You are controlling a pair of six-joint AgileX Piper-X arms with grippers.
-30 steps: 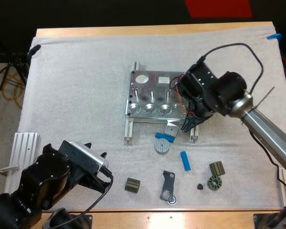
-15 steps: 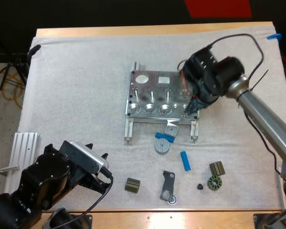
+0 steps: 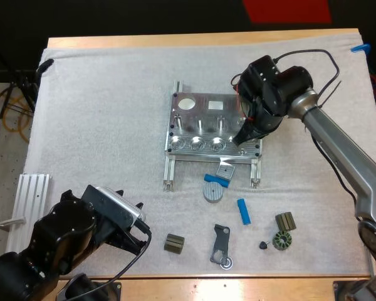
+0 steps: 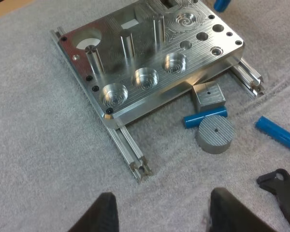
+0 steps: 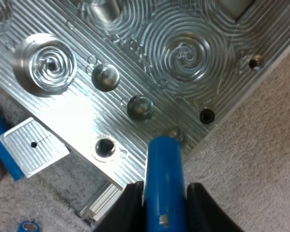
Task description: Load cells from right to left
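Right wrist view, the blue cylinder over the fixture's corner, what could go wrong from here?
The blue cylinder in the right gripper points near several small holes at the metal fixture's corner; it may catch a wrong one or the ribbed face. Missing outward, it could slip off the edge onto the mat.

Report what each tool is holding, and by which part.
The right tool grips a bright blue cylinder from both sides at its rear end; the free end points at the ribbed metal fixture's corner. The left tool is open, holding nothing.
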